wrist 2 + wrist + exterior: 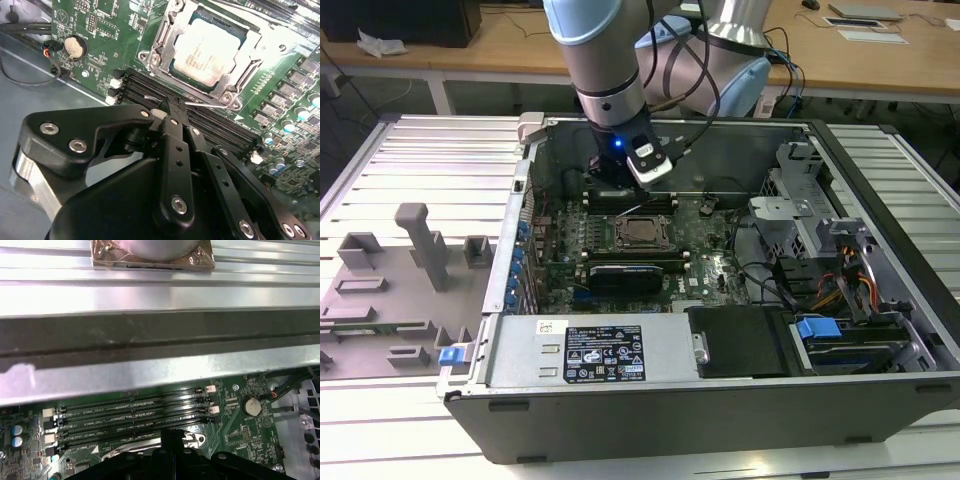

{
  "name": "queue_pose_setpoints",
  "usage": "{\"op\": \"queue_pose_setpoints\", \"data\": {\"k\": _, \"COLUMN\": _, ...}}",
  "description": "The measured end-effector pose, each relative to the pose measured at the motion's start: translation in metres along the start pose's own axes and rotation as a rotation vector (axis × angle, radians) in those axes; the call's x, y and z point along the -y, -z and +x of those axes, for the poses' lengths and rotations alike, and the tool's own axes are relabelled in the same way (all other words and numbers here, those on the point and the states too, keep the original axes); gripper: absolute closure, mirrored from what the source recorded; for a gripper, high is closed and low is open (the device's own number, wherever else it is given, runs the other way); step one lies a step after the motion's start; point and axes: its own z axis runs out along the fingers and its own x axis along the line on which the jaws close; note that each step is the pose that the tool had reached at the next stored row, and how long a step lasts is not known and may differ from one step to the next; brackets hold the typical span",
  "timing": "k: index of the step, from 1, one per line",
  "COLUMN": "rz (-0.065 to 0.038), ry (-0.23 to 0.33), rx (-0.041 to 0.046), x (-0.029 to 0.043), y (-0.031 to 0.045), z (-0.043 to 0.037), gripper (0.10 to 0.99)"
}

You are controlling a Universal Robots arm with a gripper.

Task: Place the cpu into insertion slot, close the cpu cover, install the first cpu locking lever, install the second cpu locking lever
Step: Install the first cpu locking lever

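Sees cpu (210, 47) seated in slot, cover (163, 36) down over it. Holds gripper (169, 107) closed, tips at thin lever (207, 104) slanting away from cover's near edge, across memory slots (135, 85); cpu just beyond. Cannot tell whether lever is pinched.

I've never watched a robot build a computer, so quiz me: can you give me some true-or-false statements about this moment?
1. The pale silver-grey square cpu lies in the dark-framed insertion slot. True.
2. The thin silvery metal cpu cover stands raised. False: it lies flat around the cpu.
3. The black gripper has its tip over the long black memory slots. True.
4. The gripper carries the cpu. False: the cpu sits in the slot.
5. A round silver coin cell sits on the green circuit board. True.
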Motion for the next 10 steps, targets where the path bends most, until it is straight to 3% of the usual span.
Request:
{"op": "queue_pose_setpoints", "data": {"k": 4, "rz": 0.005, "ry": -0.019, "rx": 0.0038, "x": -0.0051, "y": -0.0021, "z": 0.0012, "gripper": 0.98}}
{"op": "queue_pose_setpoints", "data": {"k": 10, "rz": 0.013, "ry": -0.048, "rx": 0.0109, "x": -0.005, "y": -0.0041, "z": 0.0017, "gripper": 0.98}}
